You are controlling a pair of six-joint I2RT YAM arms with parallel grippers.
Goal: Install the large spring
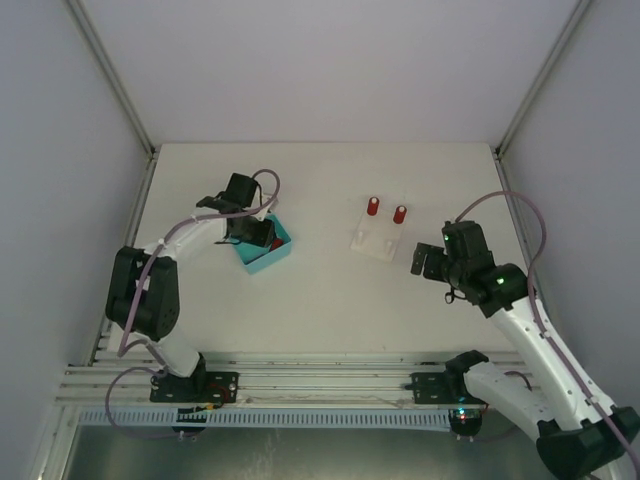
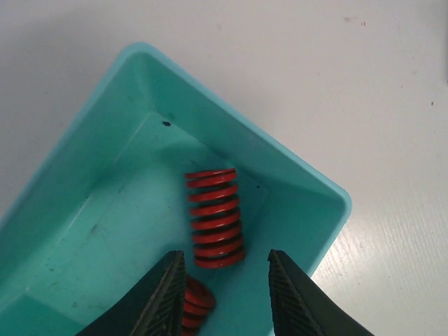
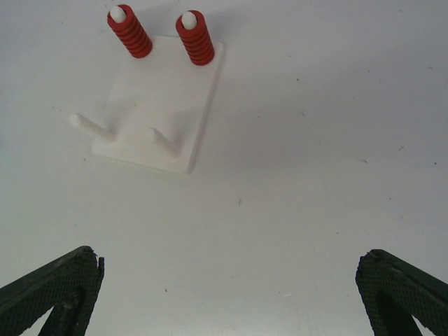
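Observation:
A large red spring (image 2: 213,218) lies on its side in the teal bin (image 2: 301,175). My left gripper (image 2: 225,255) reaches into the bin; its jaws are apart, the spring's near end lies below the tips, and neither pad touches it. A second, thinner-looking red spring (image 2: 197,302) lies partly under the left finger (image 2: 164,301). From above, the left gripper (image 1: 262,235) hangs over the bin (image 1: 272,260). The white peg plate (image 3: 157,105) carries two red springs (image 3: 129,31) (image 3: 196,38) on its far pegs, while two near pegs (image 3: 91,127) (image 3: 164,138) are bare. My right gripper (image 3: 227,280) is wide open.
The peg plate (image 1: 375,243) stands mid-table with the right gripper (image 1: 425,262) just to its right. White walls with metal posts close in the table on the left, right and back. The arm bases sit on a rail at the near edge.

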